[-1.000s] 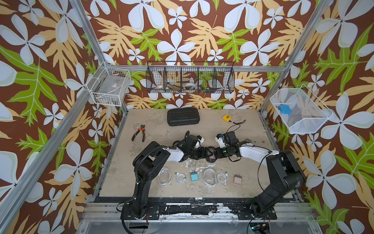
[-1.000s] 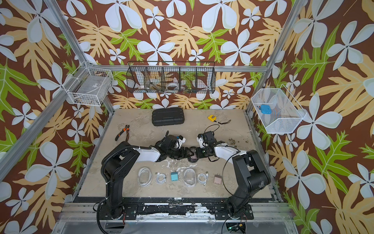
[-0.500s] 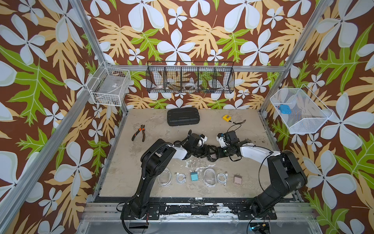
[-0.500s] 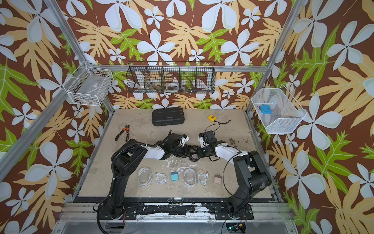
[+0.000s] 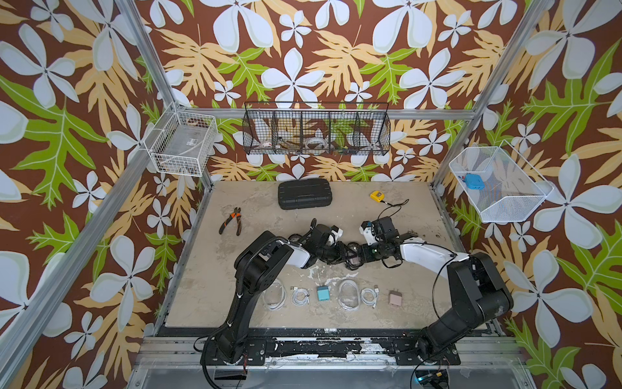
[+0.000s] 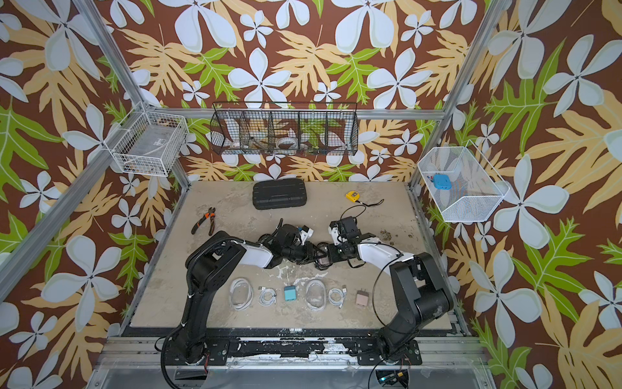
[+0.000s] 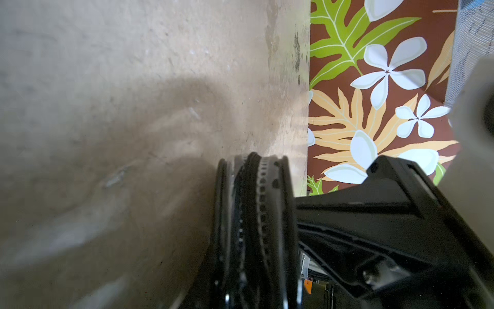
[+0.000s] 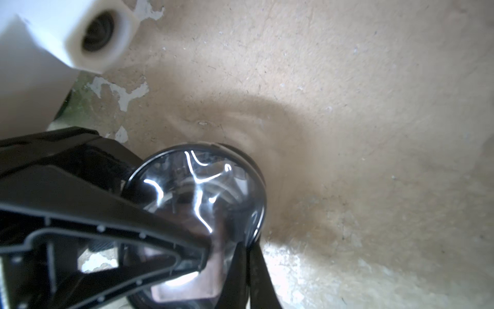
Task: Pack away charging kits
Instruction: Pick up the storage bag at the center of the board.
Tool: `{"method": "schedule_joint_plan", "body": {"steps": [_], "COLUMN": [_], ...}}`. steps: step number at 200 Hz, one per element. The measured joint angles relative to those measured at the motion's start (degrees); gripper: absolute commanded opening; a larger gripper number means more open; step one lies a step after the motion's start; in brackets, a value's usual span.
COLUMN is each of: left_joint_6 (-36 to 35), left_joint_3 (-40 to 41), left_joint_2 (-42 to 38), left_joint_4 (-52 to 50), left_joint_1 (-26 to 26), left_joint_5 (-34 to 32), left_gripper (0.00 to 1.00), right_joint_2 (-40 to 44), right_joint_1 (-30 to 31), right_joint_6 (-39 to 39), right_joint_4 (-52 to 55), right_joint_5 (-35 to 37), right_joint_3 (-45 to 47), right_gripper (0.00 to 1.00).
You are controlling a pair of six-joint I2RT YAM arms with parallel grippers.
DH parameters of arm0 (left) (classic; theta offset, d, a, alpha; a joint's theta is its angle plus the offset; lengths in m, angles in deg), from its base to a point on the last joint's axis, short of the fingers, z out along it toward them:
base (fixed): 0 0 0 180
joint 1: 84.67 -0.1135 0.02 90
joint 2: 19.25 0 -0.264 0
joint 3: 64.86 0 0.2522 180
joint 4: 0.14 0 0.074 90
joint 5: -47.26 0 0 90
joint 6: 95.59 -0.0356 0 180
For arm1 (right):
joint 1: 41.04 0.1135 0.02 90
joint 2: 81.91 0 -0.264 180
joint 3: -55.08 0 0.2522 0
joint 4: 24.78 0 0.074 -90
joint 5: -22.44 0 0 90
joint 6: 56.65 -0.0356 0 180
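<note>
While the right claw (image 8: pixel 227 254) pinches the black-rimmed case (image 8: pixel 213 192), roughly flat at the centre of the table (image 5: pixel 370 219), the left claw (image 7: pixel 291 227), its spread unclear, should seat squarely on the rim; loose cables (image 5: pixel 299 298) lie at six o'clock.

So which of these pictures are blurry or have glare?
Left wrist view: the table smears into soft blur nearest the lens. Right wrist view: white glare streaks cross the clear case lid, and the edges are soft. In both top views, the light is even and things look sharp.
</note>
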Motion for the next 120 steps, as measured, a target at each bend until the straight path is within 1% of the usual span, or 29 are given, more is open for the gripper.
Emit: {"method": "schedule_joint_plan", "body": {"steps": [11,23,61,85,120], "left_joint_6": [0.2,0.9,5.7,11.0,17.1], "left_joint_3": [0.8,1.3,3.4,5.6,4.6], "left_joint_2": [-0.7,-1.9,-7.7,-12.9,-19.4], "left_joint_4": [0.1,-0.2,-0.1,-0.4,-2.9], "left_joint_1": [-0.4,-0.7,-0.9,-0.9,0.2], "left_joint_5": [-0.2,-1.6,-5.1,-9.7,-17.8], "left_gripper": [0.14,0.13,0.11,0.11,0.11], "right_joint_2": [1.2,3.0,12.1,18.4,25.8], "right_joint_1": [0.1,0.1,0.0,0.6,5.2], "right_joint_6": [0.0,0.0,-1.4,-3.1,-6.4], "right_joint_4": [0.5,0.9,3.1,5.3,7.3], "right_joint_5": [-0.1,-0.1,0.0,-0.5,-1.4], "right_joint_3": [-0.5,-1.0,-1.5,-1.8,-1.7], "right_gripper": [0.28,0.3,0.31,0.31,0.31]}}
